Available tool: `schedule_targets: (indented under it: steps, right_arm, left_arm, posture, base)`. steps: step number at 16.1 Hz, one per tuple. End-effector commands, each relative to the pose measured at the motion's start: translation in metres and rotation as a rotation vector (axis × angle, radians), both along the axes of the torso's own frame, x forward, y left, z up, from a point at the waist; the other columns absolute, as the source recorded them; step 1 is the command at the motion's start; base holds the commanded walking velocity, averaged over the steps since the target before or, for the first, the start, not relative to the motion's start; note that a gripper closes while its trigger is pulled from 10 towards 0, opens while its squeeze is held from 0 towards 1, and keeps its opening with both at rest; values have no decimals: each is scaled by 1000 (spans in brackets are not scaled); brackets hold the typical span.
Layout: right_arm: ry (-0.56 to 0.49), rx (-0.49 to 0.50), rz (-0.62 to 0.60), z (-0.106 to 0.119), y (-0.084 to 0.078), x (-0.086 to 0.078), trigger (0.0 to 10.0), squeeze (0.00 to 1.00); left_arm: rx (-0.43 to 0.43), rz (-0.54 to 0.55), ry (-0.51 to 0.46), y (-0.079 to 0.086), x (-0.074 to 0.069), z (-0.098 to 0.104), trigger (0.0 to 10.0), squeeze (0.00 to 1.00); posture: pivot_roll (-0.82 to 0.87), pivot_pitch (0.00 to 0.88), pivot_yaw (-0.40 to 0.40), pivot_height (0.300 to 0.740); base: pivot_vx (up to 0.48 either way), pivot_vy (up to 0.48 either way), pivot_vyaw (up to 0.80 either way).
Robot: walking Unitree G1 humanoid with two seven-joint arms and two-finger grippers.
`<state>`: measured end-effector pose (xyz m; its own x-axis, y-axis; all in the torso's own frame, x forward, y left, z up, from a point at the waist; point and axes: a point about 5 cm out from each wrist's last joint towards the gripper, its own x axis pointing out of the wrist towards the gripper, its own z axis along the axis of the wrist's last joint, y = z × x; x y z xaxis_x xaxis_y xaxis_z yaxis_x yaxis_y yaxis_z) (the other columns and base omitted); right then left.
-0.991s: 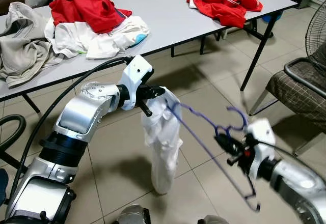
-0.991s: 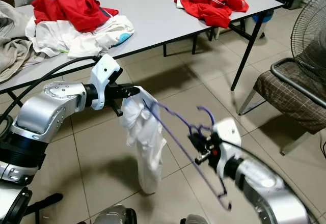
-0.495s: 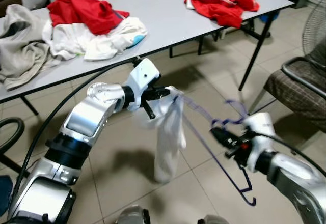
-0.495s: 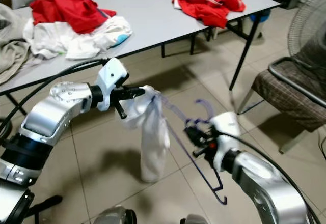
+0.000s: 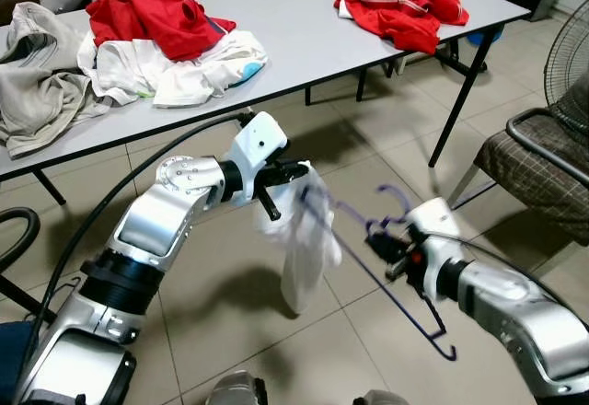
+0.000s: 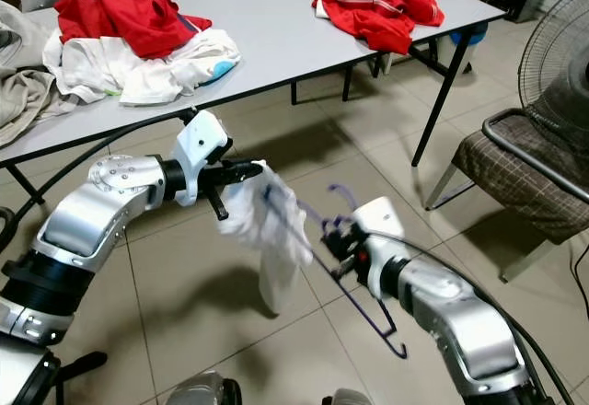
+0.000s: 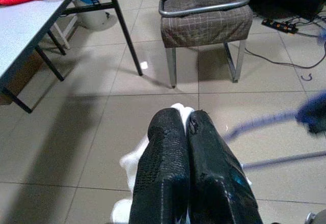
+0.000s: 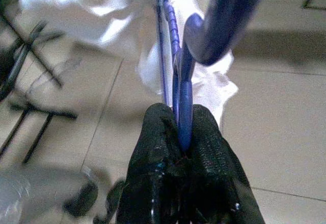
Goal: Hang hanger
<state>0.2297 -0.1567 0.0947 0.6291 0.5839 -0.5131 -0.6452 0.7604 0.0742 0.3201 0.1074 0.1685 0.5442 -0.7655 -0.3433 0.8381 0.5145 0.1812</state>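
Meanwhile the left gripper (image 5: 293,173) pinched the white garment (image 5: 306,239) above the floor, while the right gripper (image 5: 385,244), at its four o'clock, clamped the blue hanger (image 5: 405,295) at its neck.

We count one blue hanger (image 5: 386,248) and one white garment (image 5: 304,244) hanging in the air, two grippers, the left gripper (image 5: 293,173) and the right gripper (image 5: 385,250), one long grey table (image 5: 304,28), two red clothing heaps on it, one (image 5: 156,14) at its left and one (image 5: 405,0) at its right, one checked chair (image 5: 543,161), and one standing fan (image 5: 566,55).
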Motion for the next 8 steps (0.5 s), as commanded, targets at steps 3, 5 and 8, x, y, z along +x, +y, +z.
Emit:
schedule_targets:
  steps: [3, 5, 8]
  right_arm:
    - [-8, 49, 238, 7, 24, -18, 10000, 0]
    - [14, 67, 261, 7, 18, -25, 10000, 0]
    - [-32, 33, 157, 11, 2, -19, 10000, 0]
  left_arm:
    - [-21, 23, -37, -4, 4, 9, 0, 0]
    - [-12, 58, -49, 1, 10, 10, 0, 0]
    - [15, 87, -57, 6, 12, 8, 0, 0]
  posture:
    - [-105, 0, 32, 740]
    - [-111, 0, 39, 740]
    - [-115, 0, 38, 740]
  base:
    - [0, 0, 0]
    - [0, 0, 0]
    - [0, 0, 0]
